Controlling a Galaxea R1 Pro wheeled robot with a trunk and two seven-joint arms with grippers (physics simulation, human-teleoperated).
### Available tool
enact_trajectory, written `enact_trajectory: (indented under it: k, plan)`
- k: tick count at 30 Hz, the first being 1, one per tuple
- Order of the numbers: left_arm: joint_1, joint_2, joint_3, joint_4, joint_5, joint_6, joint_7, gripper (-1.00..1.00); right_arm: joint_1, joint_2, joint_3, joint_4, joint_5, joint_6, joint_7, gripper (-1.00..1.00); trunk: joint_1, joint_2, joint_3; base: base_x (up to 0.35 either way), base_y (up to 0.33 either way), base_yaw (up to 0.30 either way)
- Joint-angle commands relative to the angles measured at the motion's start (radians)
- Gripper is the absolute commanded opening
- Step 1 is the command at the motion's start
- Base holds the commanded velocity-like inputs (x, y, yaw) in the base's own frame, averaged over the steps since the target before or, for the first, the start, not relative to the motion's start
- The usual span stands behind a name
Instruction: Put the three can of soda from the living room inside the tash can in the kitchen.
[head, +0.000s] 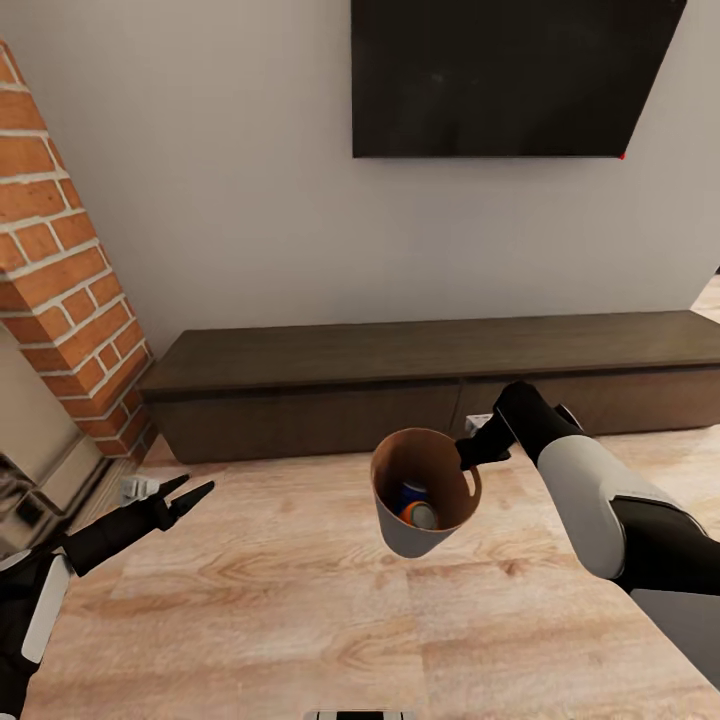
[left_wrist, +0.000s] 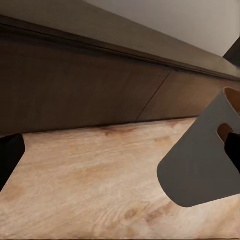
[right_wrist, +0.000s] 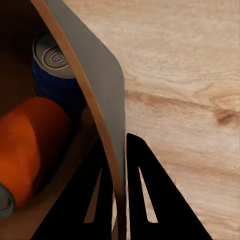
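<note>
My right gripper (head: 470, 455) is shut on the rim of the tash can (head: 415, 530), holding the pale grey bin tilted above the wood floor. In the right wrist view the fingers (right_wrist: 142, 195) pinch the tash can's wall (right_wrist: 102, 80), one inside and one outside. Inside lie a blue can of soda (right_wrist: 52, 75) and an orange can of soda (right_wrist: 30, 145); both show in the head view, the blue can (head: 410, 494) behind the orange can (head: 417, 514). A third can is hidden. My left gripper (head: 190, 495) hangs open and empty at the left. The left wrist view shows the tash can (left_wrist: 202, 160) from outside.
A long low dark-brown cabinet (head: 440, 385) runs along the wall ahead, under a black TV (head: 505, 75). The red-brick fireplace (head: 65, 270) stands at the left. Light wood plank floor (head: 270, 600) spreads in front of me.
</note>
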Motion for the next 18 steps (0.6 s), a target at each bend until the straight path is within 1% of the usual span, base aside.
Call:
enact_trajectory:
  k: [1,4,5,8,12,18]
  plan:
    - [0.000,0.000,0.000,0.000,-0.001,0.000,0.003,1.00,0.000,-0.001,-0.006,0.000,-0.030,0.011,0.005,-1.00,0.000,0.000,0.000,-0.125,0.245,0.000]
    - [0.000,0.000,-0.002,0.000,-0.003,0.000,0.028,1.00,0.000,-0.004,-0.006,0.000,-0.030,0.011,0.005,-1.00,0.000,0.000,0.000,-0.078,0.242,0.000]
    - [0.000,0.000,-0.002,0.000,-0.003,0.000,0.046,1.00,0.001,-0.008,-0.006,0.000,-0.030,0.011,0.006,-1.00,0.000,0.000,0.000,-0.037,0.233,0.000]
    - [0.000,0.001,-0.004,-0.001,-0.004,0.001,0.070,1.00,0.001,-0.016,-0.006,0.000,-0.030,0.011,0.009,-1.00,0.000,0.000,0.000,-0.023,0.229,0.000]
    - [0.000,0.002,-0.005,-0.001,-0.003,0.007,0.083,1.00,0.001,-0.025,-0.005,0.000,-0.031,0.011,0.015,-1.00,0.000,0.000,0.000,-0.048,0.233,0.000]
    - [0.000,0.002,-0.005,-0.001,-0.003,0.018,0.086,1.00,0.002,-0.027,-0.006,0.000,-0.030,0.011,0.016,-1.00,0.000,0.000,0.000,-0.130,0.246,0.000]
